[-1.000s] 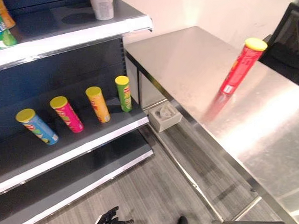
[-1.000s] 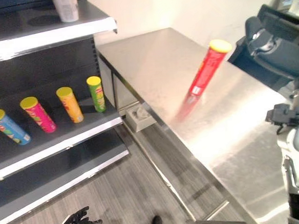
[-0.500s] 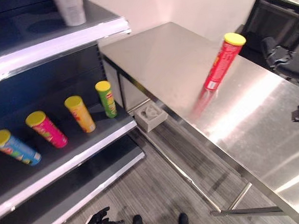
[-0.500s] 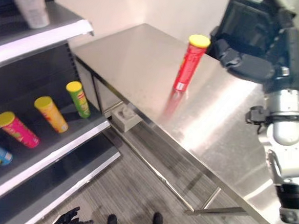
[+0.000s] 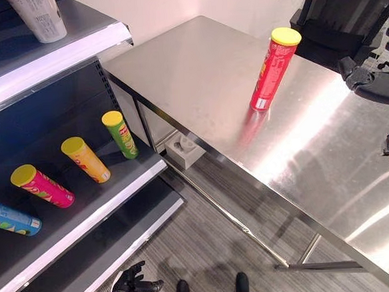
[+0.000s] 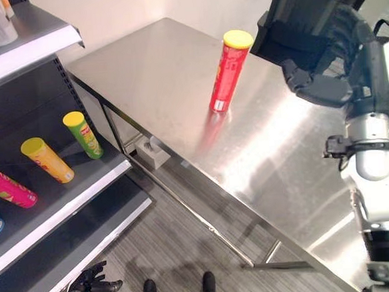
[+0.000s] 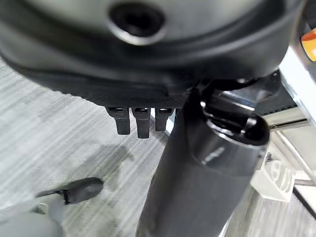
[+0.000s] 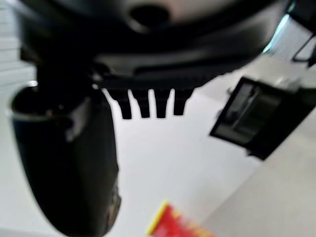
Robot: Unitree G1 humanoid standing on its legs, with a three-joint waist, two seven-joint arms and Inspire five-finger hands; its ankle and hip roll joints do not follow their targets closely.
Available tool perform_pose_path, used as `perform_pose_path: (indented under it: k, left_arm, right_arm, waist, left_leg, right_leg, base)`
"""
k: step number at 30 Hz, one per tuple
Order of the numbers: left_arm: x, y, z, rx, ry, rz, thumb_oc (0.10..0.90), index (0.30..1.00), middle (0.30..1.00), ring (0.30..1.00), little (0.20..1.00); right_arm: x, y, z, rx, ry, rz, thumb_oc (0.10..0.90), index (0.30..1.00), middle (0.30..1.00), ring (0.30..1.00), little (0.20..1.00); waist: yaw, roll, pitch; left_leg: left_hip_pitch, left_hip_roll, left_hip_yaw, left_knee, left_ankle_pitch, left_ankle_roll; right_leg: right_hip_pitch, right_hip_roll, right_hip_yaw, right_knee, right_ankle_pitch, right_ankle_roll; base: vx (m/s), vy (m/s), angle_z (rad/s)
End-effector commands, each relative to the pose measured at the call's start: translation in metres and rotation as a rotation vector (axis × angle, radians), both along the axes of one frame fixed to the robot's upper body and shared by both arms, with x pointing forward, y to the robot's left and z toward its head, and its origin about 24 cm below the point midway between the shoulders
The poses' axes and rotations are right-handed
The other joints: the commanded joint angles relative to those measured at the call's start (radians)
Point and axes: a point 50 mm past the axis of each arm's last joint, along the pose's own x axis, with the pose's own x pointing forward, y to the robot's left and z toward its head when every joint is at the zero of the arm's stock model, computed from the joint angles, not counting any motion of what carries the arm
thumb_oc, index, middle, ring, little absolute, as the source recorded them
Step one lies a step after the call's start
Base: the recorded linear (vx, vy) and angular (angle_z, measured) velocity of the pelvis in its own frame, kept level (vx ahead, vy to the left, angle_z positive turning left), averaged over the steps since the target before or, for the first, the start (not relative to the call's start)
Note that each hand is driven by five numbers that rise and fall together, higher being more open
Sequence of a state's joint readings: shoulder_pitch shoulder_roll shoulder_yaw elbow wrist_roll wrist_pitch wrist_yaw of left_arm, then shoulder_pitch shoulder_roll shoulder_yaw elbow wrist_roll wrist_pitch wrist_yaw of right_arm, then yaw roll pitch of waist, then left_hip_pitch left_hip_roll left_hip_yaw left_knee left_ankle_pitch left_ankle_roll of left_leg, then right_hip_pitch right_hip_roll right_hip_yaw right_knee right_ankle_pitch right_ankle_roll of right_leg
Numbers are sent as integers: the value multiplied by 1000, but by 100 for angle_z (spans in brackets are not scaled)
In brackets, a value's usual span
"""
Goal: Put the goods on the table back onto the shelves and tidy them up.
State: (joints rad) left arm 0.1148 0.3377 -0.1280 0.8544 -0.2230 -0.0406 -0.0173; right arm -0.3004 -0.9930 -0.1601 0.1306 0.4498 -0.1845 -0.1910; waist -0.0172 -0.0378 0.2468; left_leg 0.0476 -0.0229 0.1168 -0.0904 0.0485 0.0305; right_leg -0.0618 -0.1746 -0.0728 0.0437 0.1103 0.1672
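Head cam has swung right since a sec ago, so the whole scene slid left; the red can [image 6: 228, 70] itself hasn't budged, upright on the steel table [image 5: 196, 72], touching nothing. Right hand [image 6: 336, 66] now raised near it, fingers relaxed & empty – reach just starting imo. Left hand [image 5: 128, 289] hangs low by the floor, spread, idle

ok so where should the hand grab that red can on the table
Probably around the middle of the red can, coming in from its right side, where the right hand is raised with its fingers open. The can is a tall narrow tube standing upright on the table, with bare steel all round, so a sideways wrap should suit it better than the yellow lid.
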Motion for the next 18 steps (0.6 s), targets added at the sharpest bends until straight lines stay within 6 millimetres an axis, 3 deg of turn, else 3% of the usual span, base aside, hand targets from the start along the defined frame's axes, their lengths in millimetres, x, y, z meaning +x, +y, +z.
perform_pose_path:
  k: [1, 7, 18]
  left_arm:
    - [12, 15, 12, 67, -45, -91, 800, 900, 900, 900, 900]
    - [1, 15, 7, 46, -22, -58, 800, 900, 900, 900, 900]
    - [-13, 9, -1, 38, 34, -65, 800, 900, 900, 900, 900]
  right_arm:
    - [-13, 11, 73, 3, -295, 133, 800, 900, 900, 900, 900]
    - [-7, 19, 67, 22, -226, 247, 800, 900, 900, 900, 900]
    - [6, 22, 75, -73, -141, 222, 800, 900, 900, 900, 900]
  waist:
    - [31, -18, -31]
    - [39, -43, -73]
    - [58, -51, -98]
  left_leg:
    - [5, 36, -58, 50, -119, -54]
    - [18, 73, -69, 38, -109, -89]
    - [45, 113, -82, 3, -91, -129]
  right_leg:
    - [-39, 4, -14, 75, -84, 37]
    - [65, 26, -49, -110, -47, 24]
    - [121, 46, -108, -131, -84, 12]
  base:
    - [63, -80, -16]
    - [97, -155, 25]
    - [54, -66, 18]
